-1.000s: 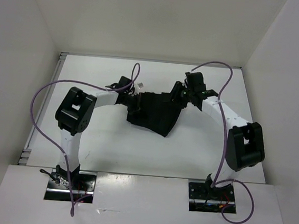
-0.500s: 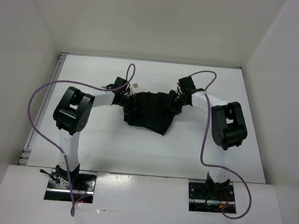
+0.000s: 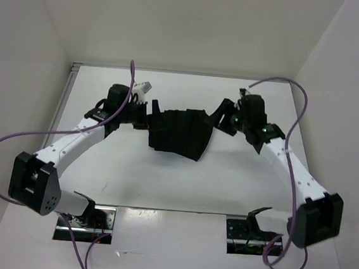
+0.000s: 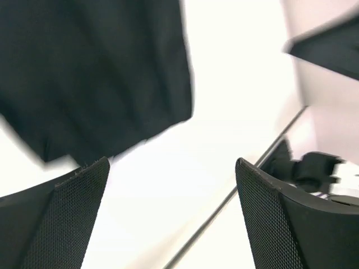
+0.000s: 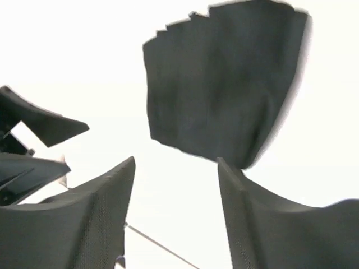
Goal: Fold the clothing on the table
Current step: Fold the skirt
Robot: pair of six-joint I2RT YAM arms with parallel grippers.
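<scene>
Left tool (image 3: 145,111): spread wide, with nothing between its mesh-faced fingers (image 4: 73,224) in the left wrist view. Only bare tabletop (image 3: 162,177) showed in the gap.
Right tool (image 3: 223,116): fingers apart and empty in the right wrist view. The cloth lay beyond its tips, not between them.
Clothing (image 3: 180,131): a black pleated skirt lying in a compact bundle on the tabletop. It sat between the two tools, well below each tool's fingertips, and neither tool held it.
Fold state: judged part done. The bundle looked lopsided, with one corner hanging out toward the arm bases.
Risk, snag: each tool was raised well above the skirt. A low sideways move could have caught a pleat on a fingertip and dragged the bundle open.
Risk, spring-back: with no tool pressing on it, the soft pleated cloth could have relaxed and slid off its own layers.
Risk, thin pinch: a grasp at the stepped pleat edge might have taken only the top layer, so a lift would have peeled the fold apart.
Unclear: both wrist views were blurred.
</scene>
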